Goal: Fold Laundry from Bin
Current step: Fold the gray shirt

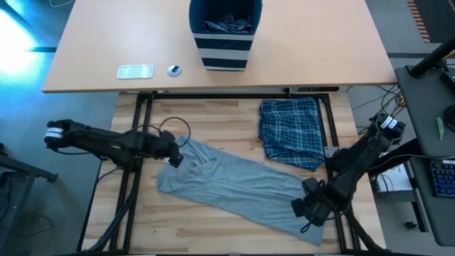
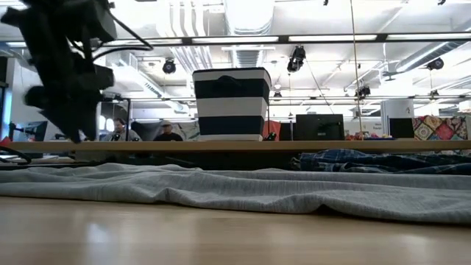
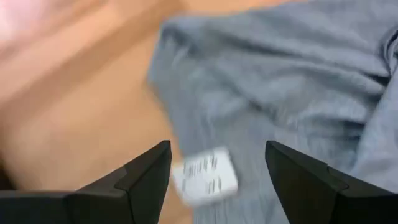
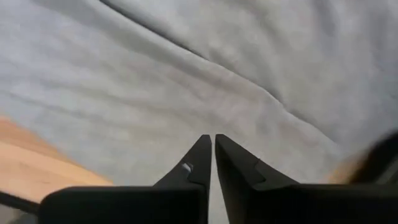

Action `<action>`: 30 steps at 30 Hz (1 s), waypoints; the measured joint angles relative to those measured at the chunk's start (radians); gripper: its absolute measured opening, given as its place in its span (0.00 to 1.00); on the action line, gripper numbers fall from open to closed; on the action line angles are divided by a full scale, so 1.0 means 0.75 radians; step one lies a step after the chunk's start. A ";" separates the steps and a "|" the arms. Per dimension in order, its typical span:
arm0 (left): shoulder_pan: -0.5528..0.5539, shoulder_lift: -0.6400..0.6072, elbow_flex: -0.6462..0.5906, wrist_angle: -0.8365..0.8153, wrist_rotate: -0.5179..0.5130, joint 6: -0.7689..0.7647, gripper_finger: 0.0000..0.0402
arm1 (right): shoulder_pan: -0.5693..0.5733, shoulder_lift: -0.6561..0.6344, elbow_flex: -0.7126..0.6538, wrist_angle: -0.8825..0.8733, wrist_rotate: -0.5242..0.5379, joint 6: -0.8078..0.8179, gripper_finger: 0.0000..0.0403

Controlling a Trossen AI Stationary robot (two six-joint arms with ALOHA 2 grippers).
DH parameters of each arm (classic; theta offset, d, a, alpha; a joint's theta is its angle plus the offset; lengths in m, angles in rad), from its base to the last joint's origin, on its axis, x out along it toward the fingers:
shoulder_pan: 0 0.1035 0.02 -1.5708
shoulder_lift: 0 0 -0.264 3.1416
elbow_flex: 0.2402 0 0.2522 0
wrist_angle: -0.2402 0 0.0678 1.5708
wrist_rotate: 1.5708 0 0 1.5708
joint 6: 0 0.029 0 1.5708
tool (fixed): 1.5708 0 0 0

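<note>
Arms reach in from opposite sides of the lower wooden table (image 1: 234, 114): the left arm lies stretched along its left side, and the left gripper (image 1: 174, 158) hangs over the far-left end of the grey T-shirt (image 1: 242, 185), fingers (image 3: 146, 171) spread apart with nothing between them. Past them the left wrist view shows crumpled grey cloth and a small white label (image 3: 204, 176), blurred so its print cannot be read. The right arm angles in from the right edge, and the right gripper (image 1: 311, 206) sits low at the shirt's near-right end; the right wrist view shows its fingers (image 4: 199, 162) pressed together just above the grey fabric, and whether any cloth is pinched cannot be told. The T-shirt lies spread diagonally across the table, rumpled at the left end. A folded blue plaid garment (image 1: 291, 131) lies just beyond it on the right, with a strip of bare wood between them. The bin (image 1: 226, 32) stands on the farther tan table (image 1: 85, 64), upright, with dark crumpled laundry (image 1: 227, 23) inside that is hard to make out. From the low view the bin's contents are hidden by its walls.
</note>
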 joint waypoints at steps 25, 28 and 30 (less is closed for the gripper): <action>-0.565 -0.043 0.233 -0.266 0.521 -0.937 0.61 | -1.175 0.504 0.766 0.462 -0.200 -2.832 0.52; -0.622 -0.015 0.217 -0.266 0.520 -1.054 0.61 | -1.265 0.658 0.971 0.463 -0.314 -3.081 0.54; -0.646 0.011 0.207 -0.266 0.517 -1.102 0.61 | -1.304 0.768 1.110 0.462 -0.372 -3.167 0.55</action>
